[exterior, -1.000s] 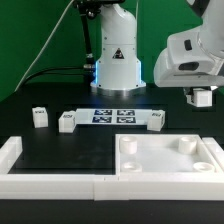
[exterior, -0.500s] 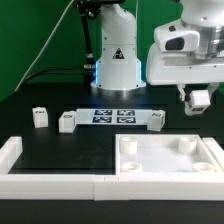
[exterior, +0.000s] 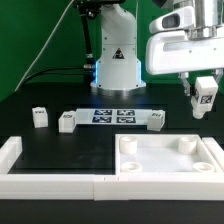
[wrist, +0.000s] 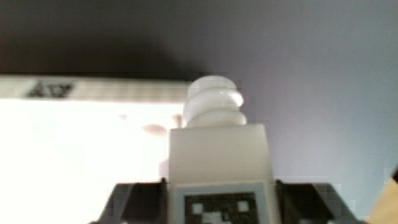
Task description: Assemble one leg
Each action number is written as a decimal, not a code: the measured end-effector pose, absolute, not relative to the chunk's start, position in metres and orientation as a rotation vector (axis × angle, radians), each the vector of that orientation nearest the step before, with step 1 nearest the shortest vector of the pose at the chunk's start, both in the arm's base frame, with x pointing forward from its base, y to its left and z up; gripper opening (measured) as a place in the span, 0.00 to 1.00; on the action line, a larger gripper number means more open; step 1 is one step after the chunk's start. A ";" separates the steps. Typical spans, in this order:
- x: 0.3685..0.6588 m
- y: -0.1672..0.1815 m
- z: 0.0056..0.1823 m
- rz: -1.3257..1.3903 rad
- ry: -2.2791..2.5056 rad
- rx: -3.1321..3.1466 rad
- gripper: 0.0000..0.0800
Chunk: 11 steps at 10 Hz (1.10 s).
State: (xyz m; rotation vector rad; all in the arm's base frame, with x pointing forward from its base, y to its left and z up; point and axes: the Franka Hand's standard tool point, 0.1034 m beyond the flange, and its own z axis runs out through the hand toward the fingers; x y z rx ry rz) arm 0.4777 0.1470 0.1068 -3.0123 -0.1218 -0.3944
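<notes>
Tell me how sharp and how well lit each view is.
Exterior view: fairly sharp, with even light and soft shading on the white parts against the black table; a blue glow shows at the arm's base. Wrist view: blurred throughout; the leg held in the gripper is out of focus, and the white surface behind it is washed out.
</notes>
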 end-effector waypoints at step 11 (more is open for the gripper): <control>0.542 0.119 0.108 -0.530 -0.419 -3.012 0.36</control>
